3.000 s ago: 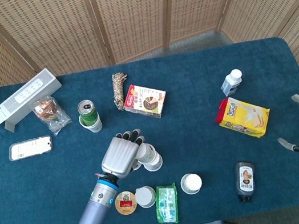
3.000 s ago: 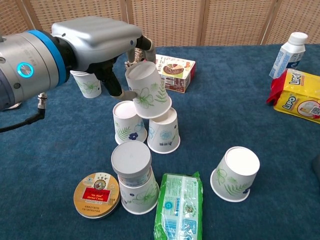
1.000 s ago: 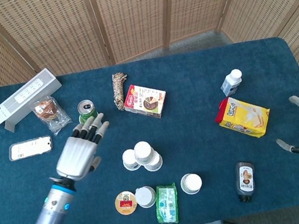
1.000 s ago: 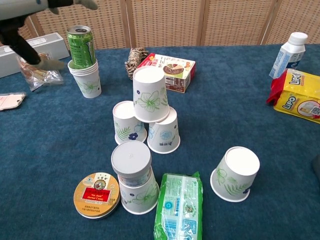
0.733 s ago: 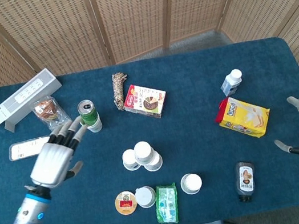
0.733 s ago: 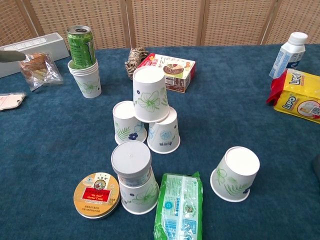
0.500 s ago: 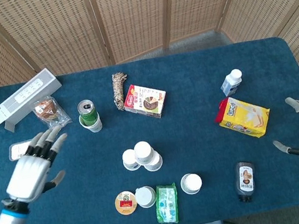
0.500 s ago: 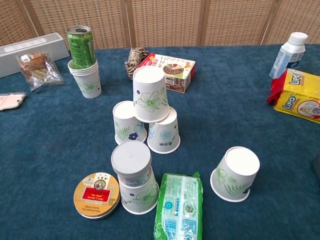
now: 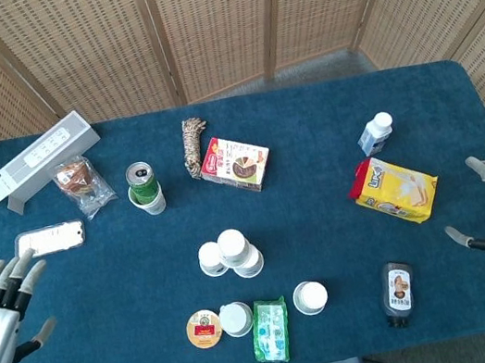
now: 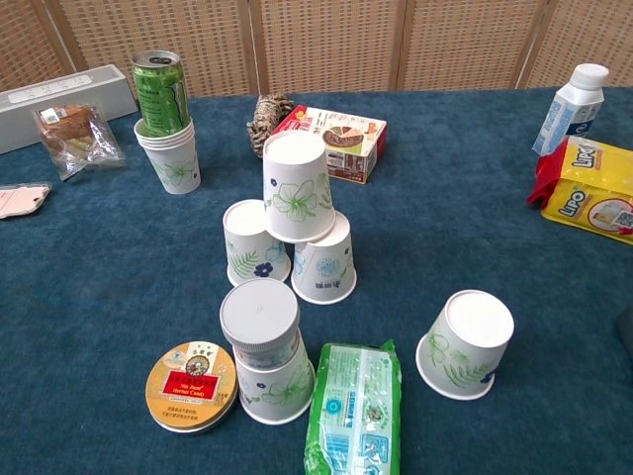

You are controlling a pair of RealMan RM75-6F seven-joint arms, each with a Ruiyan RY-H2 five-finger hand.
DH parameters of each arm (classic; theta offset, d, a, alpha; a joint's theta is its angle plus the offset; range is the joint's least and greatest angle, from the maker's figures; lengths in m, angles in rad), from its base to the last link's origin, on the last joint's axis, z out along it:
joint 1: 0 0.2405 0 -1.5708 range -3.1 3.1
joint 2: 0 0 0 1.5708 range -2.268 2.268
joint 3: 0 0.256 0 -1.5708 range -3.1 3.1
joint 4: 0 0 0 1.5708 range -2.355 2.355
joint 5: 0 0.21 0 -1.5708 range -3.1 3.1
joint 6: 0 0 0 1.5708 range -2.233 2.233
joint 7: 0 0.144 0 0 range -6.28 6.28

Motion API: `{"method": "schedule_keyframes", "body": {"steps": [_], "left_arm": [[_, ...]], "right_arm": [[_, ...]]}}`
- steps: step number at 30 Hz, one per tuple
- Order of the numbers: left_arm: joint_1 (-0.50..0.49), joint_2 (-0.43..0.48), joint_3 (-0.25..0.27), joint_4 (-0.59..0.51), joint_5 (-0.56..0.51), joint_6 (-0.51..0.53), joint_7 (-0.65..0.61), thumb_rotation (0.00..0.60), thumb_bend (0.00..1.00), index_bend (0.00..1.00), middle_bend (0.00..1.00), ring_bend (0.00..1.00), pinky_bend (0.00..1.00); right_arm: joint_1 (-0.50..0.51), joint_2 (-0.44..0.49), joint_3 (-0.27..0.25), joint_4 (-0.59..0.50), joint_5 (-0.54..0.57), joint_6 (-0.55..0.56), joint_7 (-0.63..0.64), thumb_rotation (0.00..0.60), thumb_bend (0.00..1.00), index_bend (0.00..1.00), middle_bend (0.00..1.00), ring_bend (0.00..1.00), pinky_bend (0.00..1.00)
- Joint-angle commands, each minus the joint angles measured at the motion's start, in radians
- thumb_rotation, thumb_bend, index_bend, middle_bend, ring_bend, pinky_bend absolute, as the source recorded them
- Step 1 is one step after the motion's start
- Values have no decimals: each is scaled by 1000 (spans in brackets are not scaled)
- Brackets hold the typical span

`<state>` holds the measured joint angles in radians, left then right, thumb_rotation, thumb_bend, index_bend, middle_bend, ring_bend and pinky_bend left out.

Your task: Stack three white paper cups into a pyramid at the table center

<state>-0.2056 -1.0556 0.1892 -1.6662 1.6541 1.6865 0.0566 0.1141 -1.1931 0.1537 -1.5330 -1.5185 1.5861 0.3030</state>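
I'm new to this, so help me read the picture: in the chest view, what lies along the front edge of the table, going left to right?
Round tin → capped cup → green packet → lone upturned paper cup.

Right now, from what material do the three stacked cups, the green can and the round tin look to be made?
The three stacked cups look like matte white paper with printed leaves and flowers. The green can seems thin metal: glossy, with a silvery rim. The round tin looks like lacquered metal, with a golden shiny edge, though this is uncertain.
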Motion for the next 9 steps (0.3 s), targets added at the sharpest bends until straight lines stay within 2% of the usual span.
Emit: {"method": "schedule_keyframes", "body": {"steps": [1,3,5,9], "left_arm": [[43,-26,-7,51,-9,27,-49,600,315,26,0,0,0],[61,-30,-12,71,-13,34,-68,600,314,21,0,0,0],[71,-24,-20,78,-12,40,-77,600,312,11,0,0,0],[90,-11,-36,75,-23,42,-102,600,312,1,0,0,0]], "right_arm": [[-2,6,0,-10,12,-8,-25,600,127,64,151,56,0],[-3,13,-2,-23,21,-19,-43,600,122,47,101,8,0],[-2,17,-3,-31,24,-25,-55,600,118,33,69,0,0],[-2,18,-6,-43,21,-26,-74,600,116,29,57,0,0]]}}
